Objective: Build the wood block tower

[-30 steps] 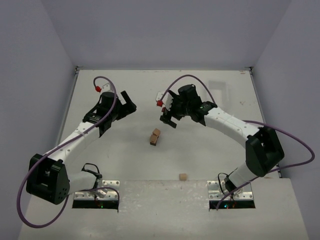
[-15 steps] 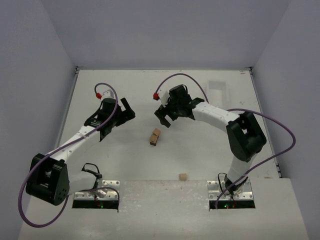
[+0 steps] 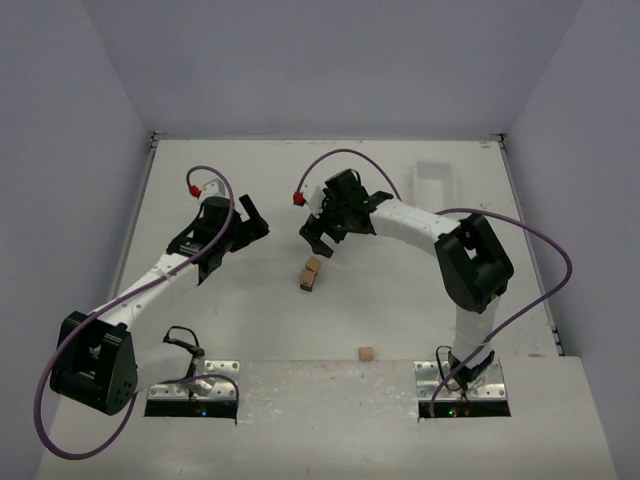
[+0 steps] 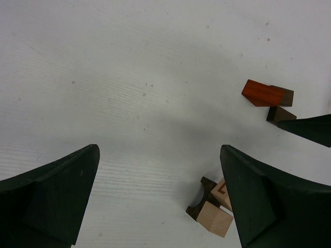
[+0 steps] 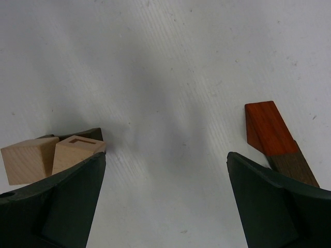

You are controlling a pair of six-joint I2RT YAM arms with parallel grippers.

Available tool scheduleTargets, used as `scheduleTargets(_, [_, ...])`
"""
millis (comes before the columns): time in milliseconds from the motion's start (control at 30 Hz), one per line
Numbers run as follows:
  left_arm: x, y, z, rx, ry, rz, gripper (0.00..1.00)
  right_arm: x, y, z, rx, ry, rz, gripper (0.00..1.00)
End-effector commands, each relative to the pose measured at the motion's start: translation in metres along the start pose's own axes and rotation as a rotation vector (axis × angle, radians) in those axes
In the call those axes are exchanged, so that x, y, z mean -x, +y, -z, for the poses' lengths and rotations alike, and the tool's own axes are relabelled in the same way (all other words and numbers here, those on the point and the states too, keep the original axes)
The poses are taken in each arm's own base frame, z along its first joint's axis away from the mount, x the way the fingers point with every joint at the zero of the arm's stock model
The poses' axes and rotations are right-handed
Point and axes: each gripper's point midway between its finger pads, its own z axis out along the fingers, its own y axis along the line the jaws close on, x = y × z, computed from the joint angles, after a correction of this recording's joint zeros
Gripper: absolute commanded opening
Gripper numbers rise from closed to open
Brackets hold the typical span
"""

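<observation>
**Right gripper** (image 3: 316, 243): fingers spread wide and holding no block, pointing down at the table (image 3: 230, 330). In its wrist view, only bare table shows between the fingers (image 5: 57, 206).

**Tower** (image 3: 311, 273): sits at mid-table, just near of the right gripper and apart from it. It is a small cluster of two tan blocks against a dark one (image 4: 212, 206). In the right wrist view its tan blocks (image 5: 51, 157) lie just beyond one fingertip, partly hidden by it.

**Red block** (image 5: 265, 129): lies flat beyond the other fingertip with a dark piece at its end, apart from the tower.

**Left gripper** (image 3: 255, 220): fingers also wide apart, over bare table left of the tower. Its wrist view shows the tower beside one finger (image 4: 264, 201) and the red block (image 4: 265, 94) further off.

**Surroundings:** a loose block (image 3: 367, 353) lies at the near edge, well apart from the tower. A tray (image 3: 436, 182) sits far right.

**Arms:** the left arm stretches from the near-left base towards the centre. The right arm rises from the near-right base, bends at the elbow and runs left.
</observation>
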Motion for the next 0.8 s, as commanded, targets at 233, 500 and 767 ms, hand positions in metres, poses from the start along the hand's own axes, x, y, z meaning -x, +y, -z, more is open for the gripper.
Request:
scheduleTargets(233, [0.013,-0.011,0.004,-0.043,-0.056,0.002,1.0,0.004,0.004,-0.01,0.002,0.008,0.024,0.99])
scheduleTargets(500, [0.013,-0.011,0.004,-0.045,-0.055,0.0,1.0,0.01,0.009,-0.012,0.025,-0.005,0.039,0.99])
scheduleTargets(767, [0.013,-0.012,0.005,-0.048,-0.056,0.002,1.0,0.013,0.01,-0.016,0.035,-0.002,0.05,0.99])
